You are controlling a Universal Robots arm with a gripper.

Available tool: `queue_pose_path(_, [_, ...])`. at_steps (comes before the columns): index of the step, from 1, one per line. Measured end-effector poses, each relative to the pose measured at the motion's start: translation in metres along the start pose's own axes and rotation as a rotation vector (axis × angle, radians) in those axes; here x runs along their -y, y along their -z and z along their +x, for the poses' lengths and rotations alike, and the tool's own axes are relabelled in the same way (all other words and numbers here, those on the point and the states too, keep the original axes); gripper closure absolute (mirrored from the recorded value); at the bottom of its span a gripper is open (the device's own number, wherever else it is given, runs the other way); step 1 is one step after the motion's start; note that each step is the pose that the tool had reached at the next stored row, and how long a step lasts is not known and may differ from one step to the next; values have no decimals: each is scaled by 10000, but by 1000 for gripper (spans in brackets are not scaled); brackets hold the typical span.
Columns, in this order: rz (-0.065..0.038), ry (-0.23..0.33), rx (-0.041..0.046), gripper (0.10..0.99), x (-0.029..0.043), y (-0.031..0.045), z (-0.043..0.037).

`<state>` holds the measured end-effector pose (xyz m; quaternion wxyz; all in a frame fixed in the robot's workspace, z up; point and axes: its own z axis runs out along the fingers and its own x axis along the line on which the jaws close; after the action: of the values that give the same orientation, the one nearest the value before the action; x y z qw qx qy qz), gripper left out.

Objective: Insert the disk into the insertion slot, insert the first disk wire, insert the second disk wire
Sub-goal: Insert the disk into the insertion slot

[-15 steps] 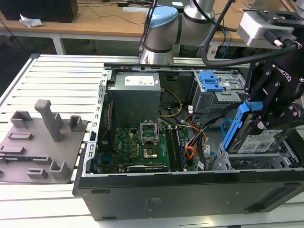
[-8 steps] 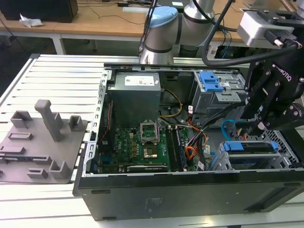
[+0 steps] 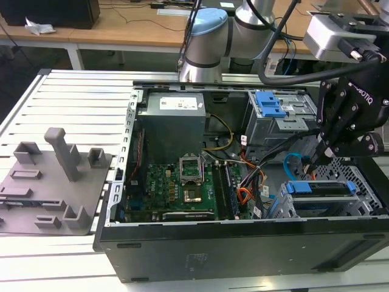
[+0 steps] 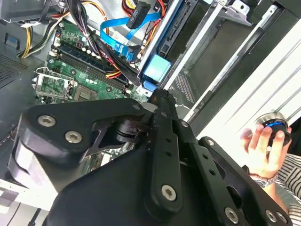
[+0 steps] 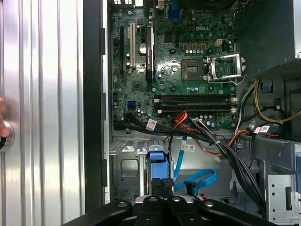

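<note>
The disk, in its bright blue carrier, lies inside the insertion slot, the silver perforated cage at the front of the open computer case on the exterior view's right. My gripper hangs just above the disk's end with its black fingers pressed together and nothing between them. Both wrist views show the carrier's blue tab right off the fingertips. A flat blue wire with a black plug lies loose beside the cage, also visible as the blue wire.
A grey bay with a blue bracket stands behind the cage. The motherboard and bundled cables fill the case's middle. A grey fixture sits on the slatted table at the exterior view's left. A person's hand rests on a round knob.
</note>
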<state>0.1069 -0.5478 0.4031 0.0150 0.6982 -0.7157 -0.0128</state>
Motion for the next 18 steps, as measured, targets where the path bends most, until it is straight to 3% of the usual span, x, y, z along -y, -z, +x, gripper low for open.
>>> queue_pose_path(5, [-1, 1, 0, 980, 3, -1, 0])
queue_pose_path(10, [-33, 2, 3, 980, 142, -3, -13])
queue_pose_path(18, [-43, 1, 6, 980, 160, -151, -14])
